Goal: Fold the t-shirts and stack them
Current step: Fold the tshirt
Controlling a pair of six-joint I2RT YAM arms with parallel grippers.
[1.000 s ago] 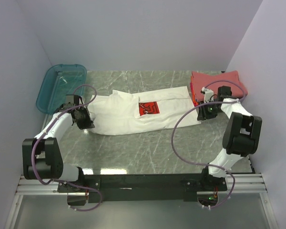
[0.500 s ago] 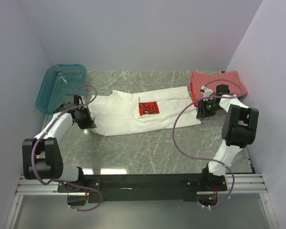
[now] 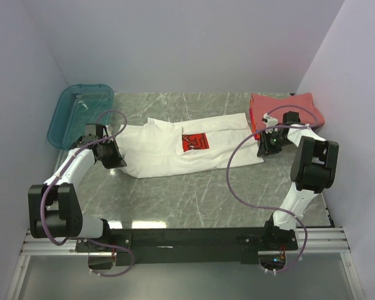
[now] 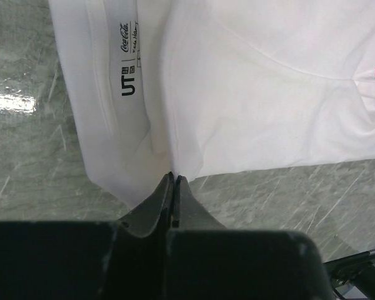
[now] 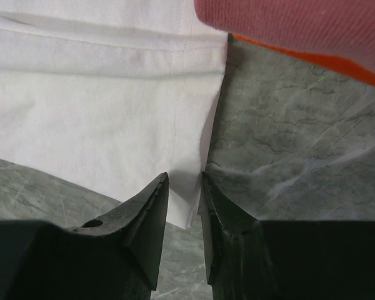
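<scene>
The white t-shirt [image 3: 169, 156] with the red square print [image 3: 194, 142] lies spread lengthwise across the marble table [image 3: 194, 194]. My left gripper [image 3: 115, 161] is at its left end, jaws shut on the near corner of the white fabric [image 4: 237, 94] beside the printed neck label [image 4: 128, 81]; the left gripper [image 4: 174, 176] shows no gap. My right gripper [image 3: 263, 150] is low at the shirt's right hem. In the right wrist view the right gripper [image 5: 184, 178] stands open, straddling the hem corner [image 5: 194, 206]. A folded coral-red t-shirt [image 5: 300, 25] lies on an orange one [image 5: 312, 62].
The folded stack [image 3: 287, 109] sits at the back right corner, close to the right gripper. A teal plastic bin [image 3: 81, 112] stands at the back left against the wall. Purple cables loop over both arms. White walls enclose the table on three sides.
The right gripper has dropped closer to the hem corner and its jaws have narrowed around it. The left gripper stays shut on the shirt, barely shifted.
</scene>
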